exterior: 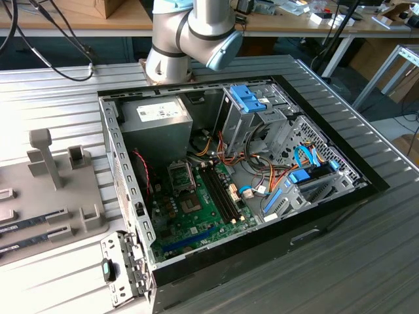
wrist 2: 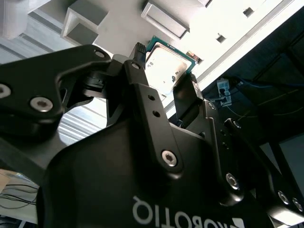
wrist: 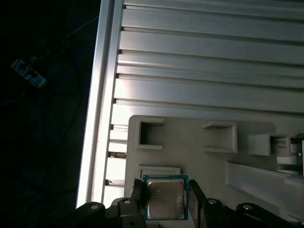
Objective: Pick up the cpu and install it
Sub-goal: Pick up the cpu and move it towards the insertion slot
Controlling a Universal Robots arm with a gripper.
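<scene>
The cpu is a small flat square chip with a silvery top and a green edge, and it sits between the two black fingers of my gripper. In the second wrist view the cpu shows its bright metal face, gripped at two opposite edges by the gripper. The jaws are shut on it. Under it lies the pale grey fixture tray with a shallow square recess right beside the chip. The silvery socket frame sits on the green motherboard inside the open case.
The open computer case holds a grey power supply box, drive cages and cables. A grey fixture tray with upright posts lies at the exterior view's left on the ribbed metal table. The arm's base joints stand behind the case.
</scene>
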